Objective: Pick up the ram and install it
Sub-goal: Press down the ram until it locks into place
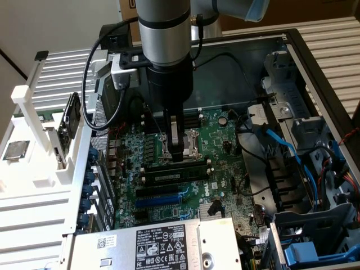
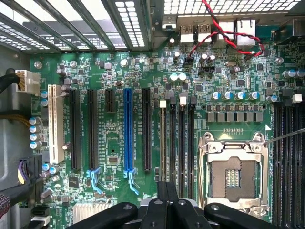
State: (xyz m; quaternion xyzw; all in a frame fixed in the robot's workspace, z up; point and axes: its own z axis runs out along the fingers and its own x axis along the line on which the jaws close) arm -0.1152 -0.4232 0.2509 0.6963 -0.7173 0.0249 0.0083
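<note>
The ram [image 1: 171,176] stands on edge in a long memory slot of the green motherboard [image 1: 169,216], beside the empty CPU socket [image 2: 233,176]. In the wrist view the ram [image 2: 163,143] shows as a thin pale edge in the slot nearest the blue slot [image 2: 127,129]. My gripper [image 1: 180,153] hangs straight down over the socket's edge, close above the memory slots. Its fingers are shut together with nothing between them. In the wrist view the gripper [image 2: 167,191] points at one end of the ram's slot; I cannot tell whether it touches the ram.
The board lies inside an open PC case [image 1: 292,50]. A labelled metal box [image 1: 152,247] is at the front, with drive cages and blue cables [image 1: 281,146] on the exterior view's right. On the exterior view's left, a white rack [image 1: 34,112] holds a silver CPU chip [image 1: 16,150].
</note>
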